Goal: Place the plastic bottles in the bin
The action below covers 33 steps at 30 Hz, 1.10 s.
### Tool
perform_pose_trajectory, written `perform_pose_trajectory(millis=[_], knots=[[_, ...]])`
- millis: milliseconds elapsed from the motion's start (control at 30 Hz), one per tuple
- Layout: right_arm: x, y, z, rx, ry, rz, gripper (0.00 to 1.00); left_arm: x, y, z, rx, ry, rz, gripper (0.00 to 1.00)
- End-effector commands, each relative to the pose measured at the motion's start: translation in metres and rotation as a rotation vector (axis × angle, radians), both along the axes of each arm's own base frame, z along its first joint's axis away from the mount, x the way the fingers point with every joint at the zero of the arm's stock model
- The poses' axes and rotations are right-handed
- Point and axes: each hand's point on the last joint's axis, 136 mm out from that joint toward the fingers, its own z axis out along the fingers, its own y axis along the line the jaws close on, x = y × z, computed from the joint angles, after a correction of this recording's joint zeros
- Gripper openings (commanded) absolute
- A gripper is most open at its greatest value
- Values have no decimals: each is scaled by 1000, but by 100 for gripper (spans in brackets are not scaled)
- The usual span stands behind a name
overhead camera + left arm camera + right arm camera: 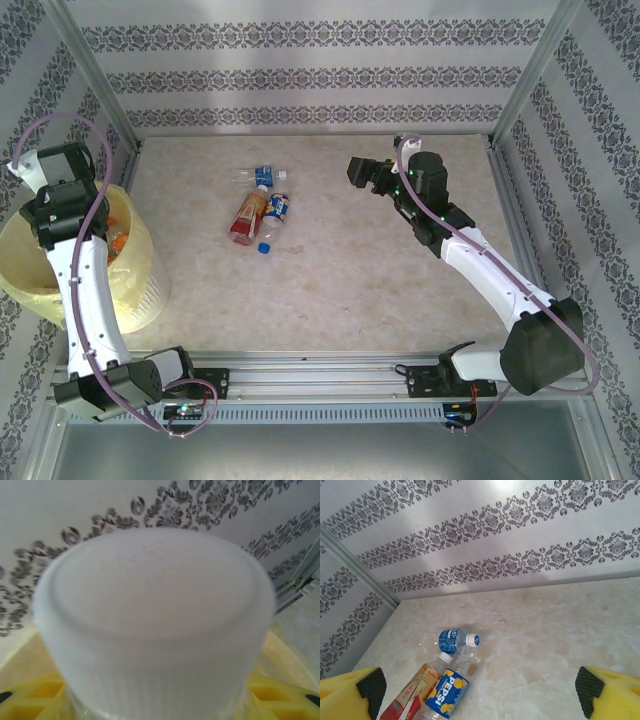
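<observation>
Bottles: clear plastic, glossy labels. Table: smooth, marble-look, slight sheen. Bin: translucent yellow plastic. Cap: white plastic, ribbed, matt. Walls: satiny patterned paper. Rails: bare metal. Fingers: yellow plastic w/ black rubbery pads.

Overhead and low, forward-facing right-wrist cameras share the loose bottles.

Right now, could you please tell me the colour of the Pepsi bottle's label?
Pepsi bottle's label: blue with yellow accents, best in the right wrist view.
</observation>
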Motion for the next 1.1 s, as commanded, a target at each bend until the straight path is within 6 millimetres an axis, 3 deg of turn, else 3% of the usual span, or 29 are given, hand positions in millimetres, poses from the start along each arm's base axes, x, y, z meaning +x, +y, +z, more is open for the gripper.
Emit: perform_pose_trajectory(millis=[0, 167, 367, 533, 700, 800, 867, 933, 1067], knots=[[2, 4, 16, 20, -24, 18, 98, 4, 3, -9, -76, -55, 46, 62], [0, 2, 15, 1, -23, 19, 98, 14, 5, -21, -155, -86, 77, 82], [-2, -2, 12, -15, -24, 4, 98, 27, -11, -14, -233, -177, -9, 84], [-1, -2, 11, -8, -19, 3, 98, 46, -43, 0, -289, -279, -166, 85], [1, -5, 8, 5, -9, -24, 98, 66, -93, 26, -240, -304, -351, 88], [3, -12, 4, 19, -3, -70, 98, 85, -134, 35, -223, -279, -495, 93], [4, -17, 1, 32, 6, -95, 98, 100, -165, 33, -236, -252, -600, 99], [5, -21, -1, 41, 18, -110, 98, 114, -195, 25, -241, -200, -690, 100], [3, -25, -7, 47, 41, -113, 98, 145, -256, -5, -256, -45, -860, 100]])
